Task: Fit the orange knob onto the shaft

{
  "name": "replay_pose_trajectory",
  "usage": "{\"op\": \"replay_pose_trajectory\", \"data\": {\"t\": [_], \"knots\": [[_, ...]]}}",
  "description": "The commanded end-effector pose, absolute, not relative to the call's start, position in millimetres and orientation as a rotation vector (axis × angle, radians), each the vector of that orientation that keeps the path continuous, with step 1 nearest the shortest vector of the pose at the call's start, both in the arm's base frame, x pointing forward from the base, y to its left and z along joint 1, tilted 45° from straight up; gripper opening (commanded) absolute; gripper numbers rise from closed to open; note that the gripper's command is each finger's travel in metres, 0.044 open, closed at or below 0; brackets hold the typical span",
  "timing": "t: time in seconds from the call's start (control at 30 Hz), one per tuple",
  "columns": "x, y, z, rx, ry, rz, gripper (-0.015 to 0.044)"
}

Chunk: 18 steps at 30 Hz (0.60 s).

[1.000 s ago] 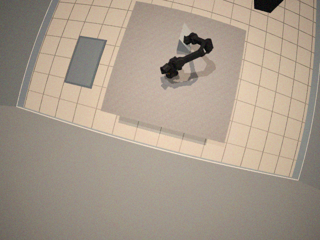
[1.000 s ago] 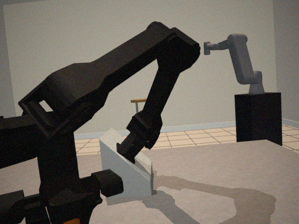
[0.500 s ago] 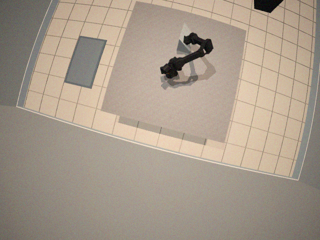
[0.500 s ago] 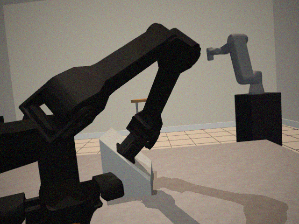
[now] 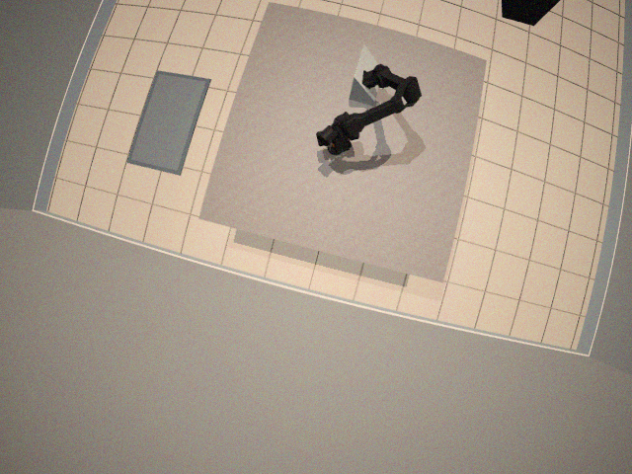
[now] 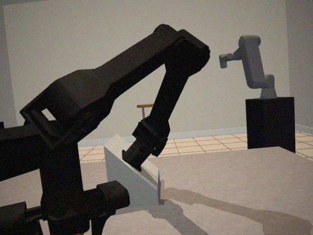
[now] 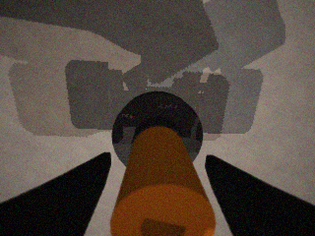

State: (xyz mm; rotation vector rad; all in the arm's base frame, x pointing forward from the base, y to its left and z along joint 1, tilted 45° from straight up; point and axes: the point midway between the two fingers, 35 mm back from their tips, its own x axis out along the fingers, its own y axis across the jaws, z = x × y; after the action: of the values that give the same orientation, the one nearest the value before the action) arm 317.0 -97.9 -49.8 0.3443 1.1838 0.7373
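Observation:
In the wrist view the orange knob (image 7: 159,182) stands upright on the dark round pedestal (image 7: 162,107), whose rim shows around and behind it. The shaft is hidden inside the knob. A flat-sided recess shows in the knob's top face. My gripper (image 7: 158,159) is open. Its two dark fingers stand on either side of the knob, with a strip of table showing between each finger and the knob. In the overhead view the gripper (image 5: 330,144) points down at the middle of the grey table (image 5: 306,219), and only a speck of orange shows under it.
A pale grey wedge block (image 5: 359,81) (image 6: 131,176) stands on the table under my arm's base. A grey robot on a black box (image 6: 270,121) (image 5: 525,10) stands off the table. A blue-grey rectangle (image 5: 168,122) lies on the tiled floor.

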Motion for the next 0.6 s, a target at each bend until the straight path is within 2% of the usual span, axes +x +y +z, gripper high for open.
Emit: {"op": "replay_pose_trajectory", "data": {"t": [0.0,0.3,0.57], "knots": [[317.1,-98.0,-49.6,0.342,1.183,0.738,0.044],[317.0,-100.0,-48.0,0.342,1.183,0.737,0.044],[299.3,-164.0,18.4,0.341,1.188,0.734,0.044]]}}
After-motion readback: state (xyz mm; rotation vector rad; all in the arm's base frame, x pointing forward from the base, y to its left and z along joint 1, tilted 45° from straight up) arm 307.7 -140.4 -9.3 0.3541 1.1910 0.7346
